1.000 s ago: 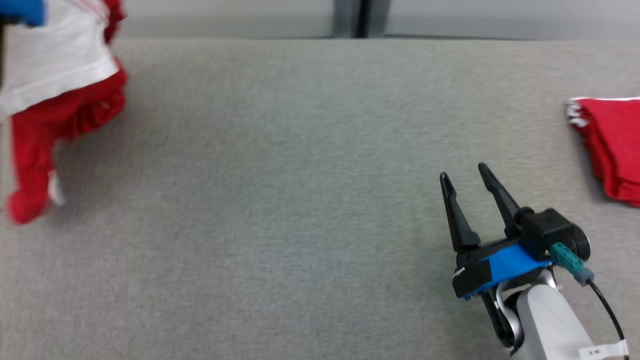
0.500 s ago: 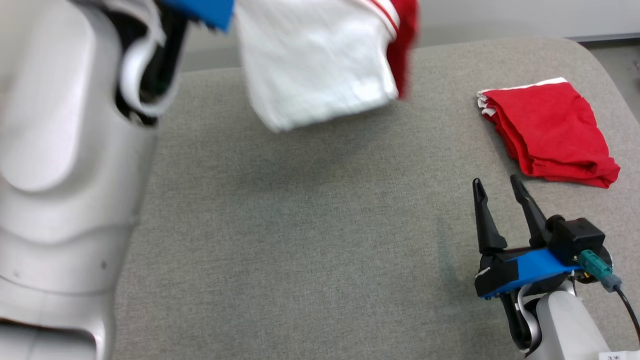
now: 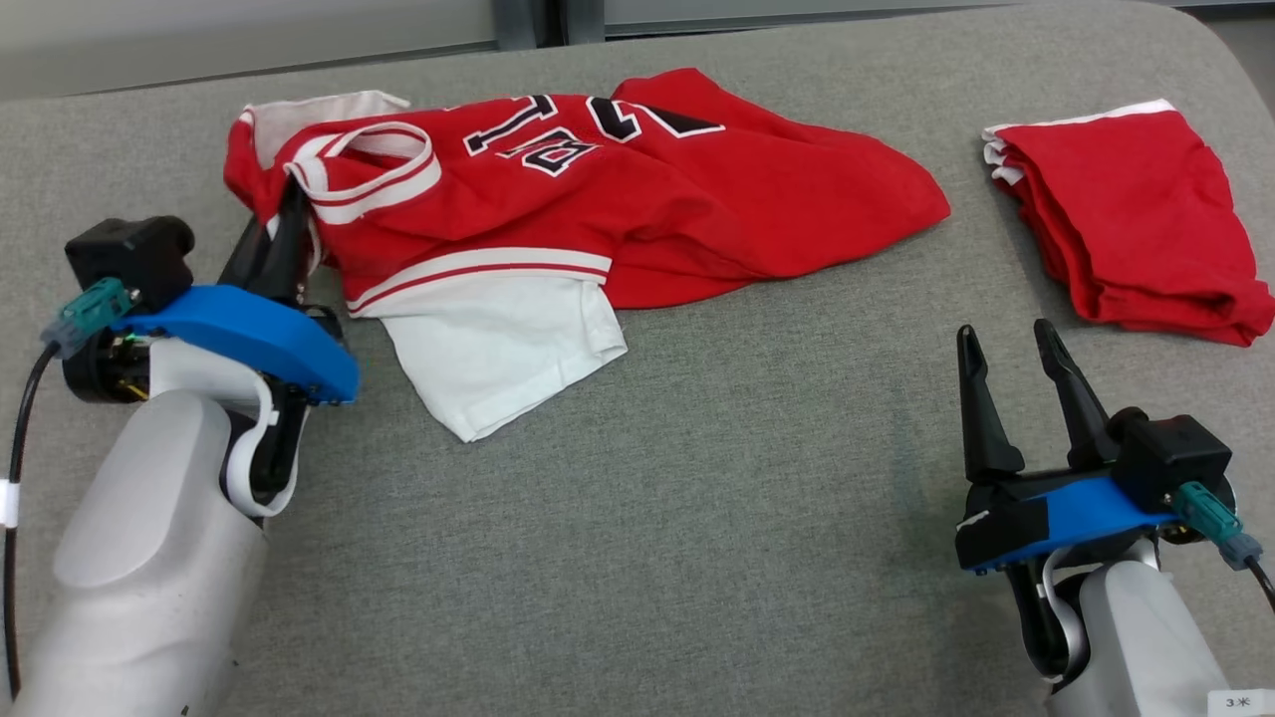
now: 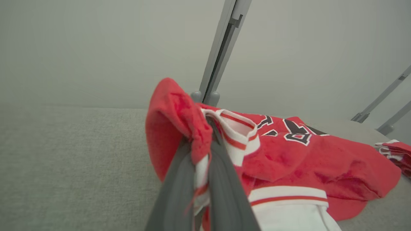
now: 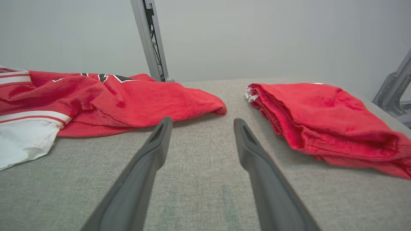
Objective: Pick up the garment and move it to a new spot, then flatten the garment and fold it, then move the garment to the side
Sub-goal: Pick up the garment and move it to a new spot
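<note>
The jersey [image 3: 637,189] is seen lying crumpled on the grey surface [image 3: 637,518] toward 12 o'clock in the head view, lettering up, with a white panel trailing toward 7 o'clock. Its collar end, at 10 o'clock, is pinched between the closed fingers of the left end effector [image 3: 287,224], where red fabric is bunched over the fingertips. The right end effector [image 3: 1001,334] is held wide and empty at 4 o'clock. A folded red cloth [image 3: 1126,219] is laid at 2 o'clock, apart from the jersey.
</note>
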Tool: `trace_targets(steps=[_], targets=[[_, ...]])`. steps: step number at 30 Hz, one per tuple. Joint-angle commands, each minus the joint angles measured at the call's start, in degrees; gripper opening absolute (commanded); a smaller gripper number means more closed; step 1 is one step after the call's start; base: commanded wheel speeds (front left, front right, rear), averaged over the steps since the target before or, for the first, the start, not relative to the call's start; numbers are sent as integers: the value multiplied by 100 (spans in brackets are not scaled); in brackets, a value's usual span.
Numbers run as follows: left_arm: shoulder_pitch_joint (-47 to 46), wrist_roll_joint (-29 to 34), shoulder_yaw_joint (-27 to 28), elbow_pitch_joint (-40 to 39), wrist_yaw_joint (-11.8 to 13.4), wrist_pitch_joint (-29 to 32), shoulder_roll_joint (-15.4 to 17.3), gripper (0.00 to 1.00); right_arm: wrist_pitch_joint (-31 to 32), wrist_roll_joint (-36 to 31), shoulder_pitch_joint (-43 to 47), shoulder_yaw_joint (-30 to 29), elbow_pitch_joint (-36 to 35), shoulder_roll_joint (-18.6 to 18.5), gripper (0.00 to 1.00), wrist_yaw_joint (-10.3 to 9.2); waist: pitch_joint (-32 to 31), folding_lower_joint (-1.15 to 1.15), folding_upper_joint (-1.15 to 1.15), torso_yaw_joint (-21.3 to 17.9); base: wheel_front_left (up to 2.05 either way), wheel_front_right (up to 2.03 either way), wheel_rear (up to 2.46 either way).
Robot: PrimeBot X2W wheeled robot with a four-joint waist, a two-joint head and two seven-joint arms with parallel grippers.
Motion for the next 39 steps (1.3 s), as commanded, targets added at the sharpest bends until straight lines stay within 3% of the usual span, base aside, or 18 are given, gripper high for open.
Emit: trace_targets(steps=[1,6,7,8,9,20,26,39], targets=[[32,-2,55,115,-29,-100,46,0,-30,-32,-78,11,-22,-14,100,0,40,0,0,26,0,0,0],[-137,11,89,574,-44,-391,113,0,-30,-73,-107,94,-3,-14,100,0,97,0,0,64,0,0,0],[-174,34,82,650,-53,-437,121,21,-30,-75,-116,122,3,-14,100,0,96,0,0,71,0,0,0],[-206,70,58,712,-61,-483,121,57,-30,-75,-126,150,13,-15,100,0,90,0,0,78,0,0,0],[-225,98,25,770,-71,-525,101,100,-30,-80,-124,166,20,-14,100,0,75,0,0,92,0,0,0],[270,181,-130,759,-133,-733,-230,100,-31,-195,89,153,154,-15,100,0,-377,0,0,406,0,0,0],[1062,414,126,182,-31,-735,-322,100,-30,-241,244,130,226,-16,100,0,-693,0,0,612,0,0,0],[2956,1080,703,-1093,265,-738,-990,100,-30,-212,801,216,471,-15,100,0,-1503,0,0,732,0,0,0]])
